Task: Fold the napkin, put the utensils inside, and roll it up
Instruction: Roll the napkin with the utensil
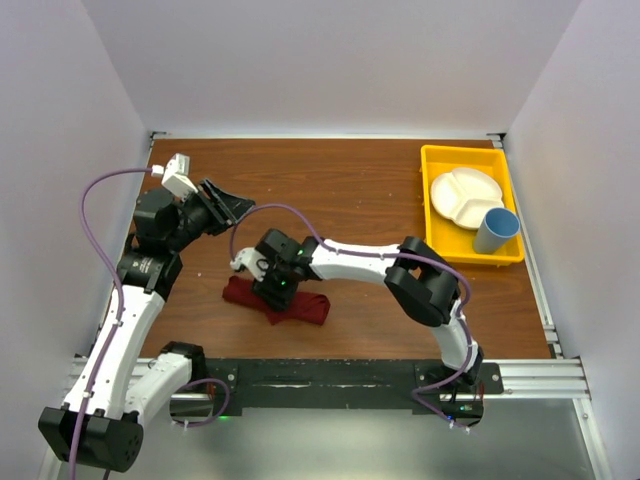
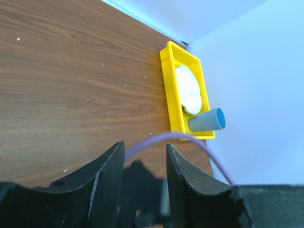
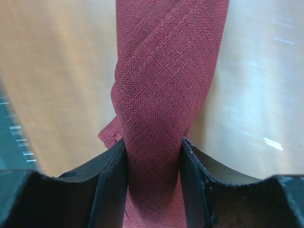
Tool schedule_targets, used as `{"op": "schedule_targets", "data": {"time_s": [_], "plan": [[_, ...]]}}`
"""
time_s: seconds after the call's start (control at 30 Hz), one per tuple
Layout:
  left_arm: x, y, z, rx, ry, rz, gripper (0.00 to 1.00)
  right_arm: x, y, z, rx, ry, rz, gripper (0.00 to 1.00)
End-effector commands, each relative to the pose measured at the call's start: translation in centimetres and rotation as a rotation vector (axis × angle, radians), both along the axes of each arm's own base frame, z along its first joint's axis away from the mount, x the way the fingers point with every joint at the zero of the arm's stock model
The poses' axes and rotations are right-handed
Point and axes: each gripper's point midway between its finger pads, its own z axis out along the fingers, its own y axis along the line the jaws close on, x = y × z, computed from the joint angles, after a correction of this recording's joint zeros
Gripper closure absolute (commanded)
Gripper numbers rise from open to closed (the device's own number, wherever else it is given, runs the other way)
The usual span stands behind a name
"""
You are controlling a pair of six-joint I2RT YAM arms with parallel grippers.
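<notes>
The maroon napkin point(image 1: 305, 309) lies rolled into a narrow bundle on the wooden table, near the front edge. In the right wrist view the napkin point(image 3: 166, 71) runs as a twisted roll straight away from the camera. My right gripper point(image 1: 276, 288) is shut on the napkin, its jaws point(image 3: 153, 156) pressed against both sides of the roll. My left gripper point(image 1: 232, 205) is open and empty, held above the table behind and left of the napkin; in its own view the gripper point(image 2: 145, 154) has the table and my right arm's purple cable behind it. No utensils show in any view.
A yellow tray point(image 1: 428, 200) at the back right holds a white divided plate point(image 1: 465, 197) and a blue cup point(image 1: 495, 230); the tray point(image 2: 167, 71) also shows in the left wrist view. White walls enclose the table on three sides. A black rail runs along the front edge.
</notes>
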Motion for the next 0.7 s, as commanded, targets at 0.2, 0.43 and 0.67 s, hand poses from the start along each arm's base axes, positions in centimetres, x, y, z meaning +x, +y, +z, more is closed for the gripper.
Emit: {"op": "schedule_targets", "data": {"time_s": [0.2, 0.43, 0.67], "plan": [[-0.6, 0.0, 2.0, -0.021, -0.048, -0.005, 0.55, -5.0, 2.2, -0.5, -0.013, -0.026, 0.051, 0.49], [-0.4, 0.0, 2.0, -0.022, -0.047, -0.004, 0.55, -5.4, 1.5, -0.4, -0.086, -0.162, 0.065, 0.23], [-0.4, 0.0, 2.2, -0.023, -0.049, -0.002, 0.54, -5.3, 1.5, 0.9, -0.081, -0.207, 0.059, 0.05]]}}
